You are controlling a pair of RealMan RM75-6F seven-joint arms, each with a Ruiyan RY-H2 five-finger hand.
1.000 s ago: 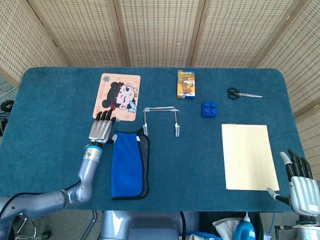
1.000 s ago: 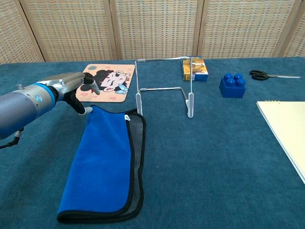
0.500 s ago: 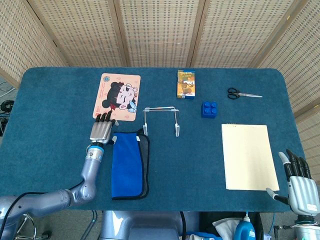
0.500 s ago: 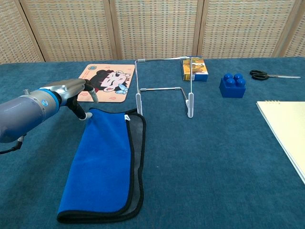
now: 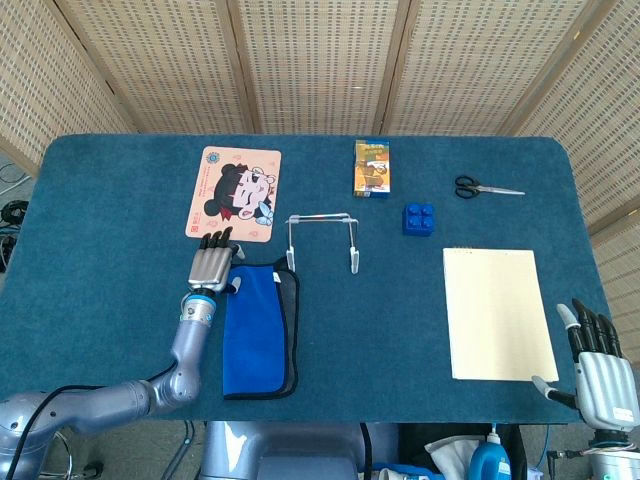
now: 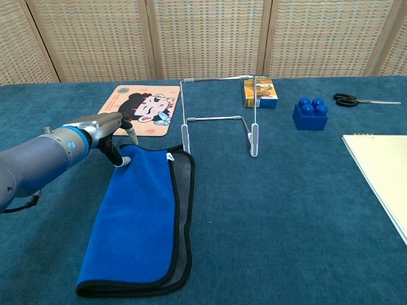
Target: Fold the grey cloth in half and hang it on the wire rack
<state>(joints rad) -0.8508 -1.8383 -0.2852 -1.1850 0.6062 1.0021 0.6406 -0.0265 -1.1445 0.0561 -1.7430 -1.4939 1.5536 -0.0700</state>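
Chest view, nearest the robot, has the cloth (image 6: 137, 219) lying on the blue table (image 6: 286, 210), folded lengthwise with its blue face up and a grey, dark-edged layer showing along its right side; the left hand (image 6: 105, 127) hovers at the cloth's far left corner, fingers stretched forward and close together, thumb pointing down onto or just above the corner; I cannot tell whether it touches. From the head view the right hand (image 5: 600, 368) sits off the table's near right edge, fingers straight and slightly spread, holding nothing; a yellow notepad (image 5: 498, 312) lies near it. Beyond the cloth stands the wire rack (image 6: 219, 121), bare; left of it a cartoon mat (image 6: 141, 109); farther back a small box (image 6: 259, 91), blue brick (image 6: 310, 113) and scissors (image 6: 356, 99).
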